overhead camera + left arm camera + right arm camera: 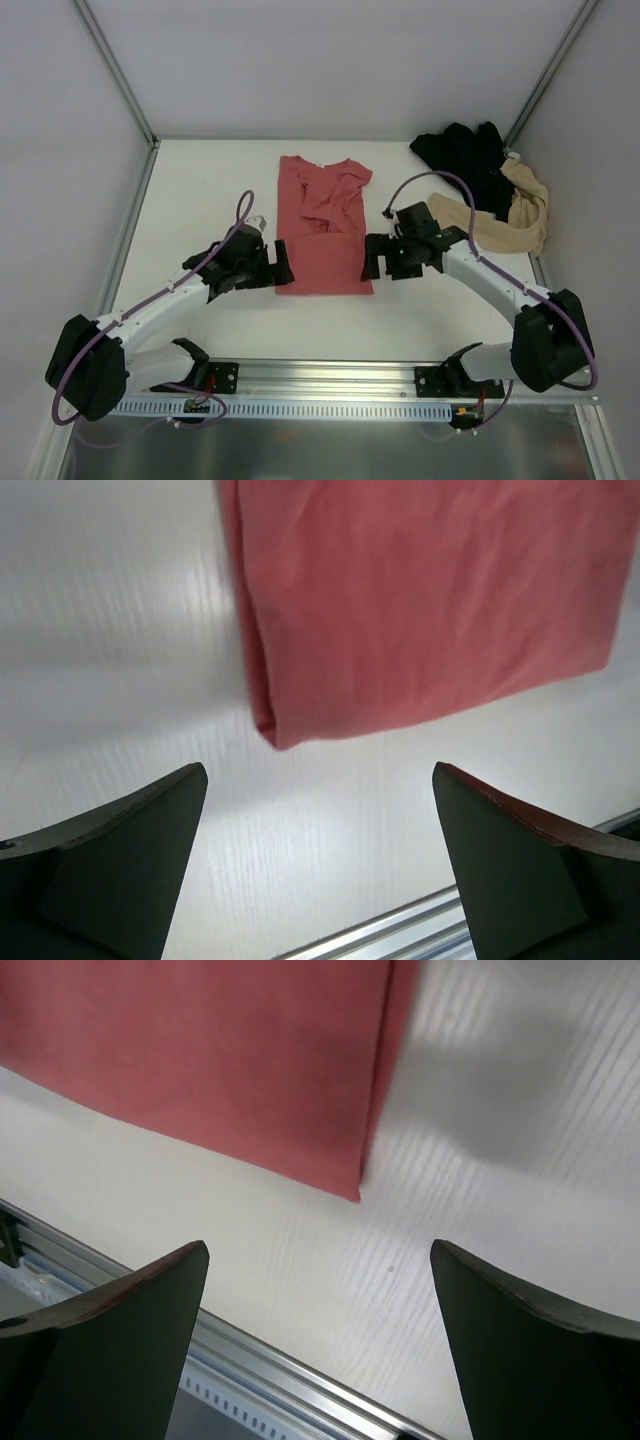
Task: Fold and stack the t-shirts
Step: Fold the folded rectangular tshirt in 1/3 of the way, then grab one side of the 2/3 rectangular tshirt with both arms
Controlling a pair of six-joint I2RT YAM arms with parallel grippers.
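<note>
A white, faintly ribbed surface is enclosed by pale walls, with a metal rail along its near edge. At its middle the coral-red t-shirt is laid flat. Its sleeves are turned inward and bunched at the far end, and its near half is smoothed into a neat rectangle whose doubled edges are seen in both wrist views. The fold is judged partly done, with at least one further fold likely needed.

The left claw and right claw are spread wide and empty, one held just beside each near corner of the cloth.

At the far right the black t-shirt and the beige t-shirt are heaped together, touching and crumpled. Neither is folded, and nothing is stacked yet. All three are soft, matte cloth.
</note>
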